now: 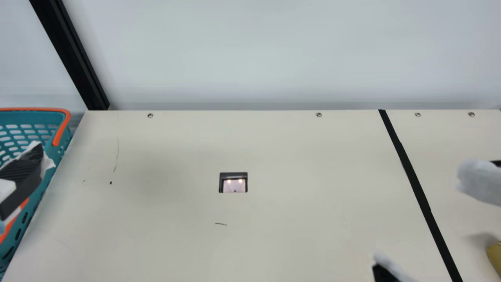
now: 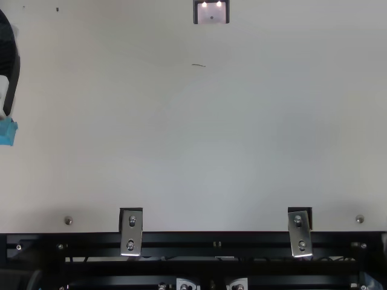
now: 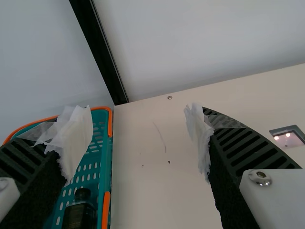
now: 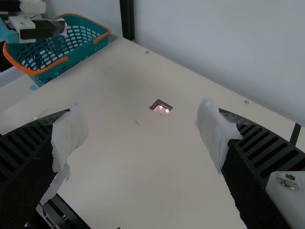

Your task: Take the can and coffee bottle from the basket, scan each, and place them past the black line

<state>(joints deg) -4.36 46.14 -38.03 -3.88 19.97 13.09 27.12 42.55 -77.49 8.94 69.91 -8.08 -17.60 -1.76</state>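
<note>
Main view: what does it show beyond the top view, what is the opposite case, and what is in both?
Main view: the basket, the black line, the right gripper, a yellowish thing and the wall. Top view: two metal brackets and the black rail. Both: the scanner window, the left arm and a short mark on the table.

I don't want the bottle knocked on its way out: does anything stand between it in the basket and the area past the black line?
Yes: the side wall of the basket stands between the dark bottle and the table. Farther along, the right tool hangs open across the black line.
</note>
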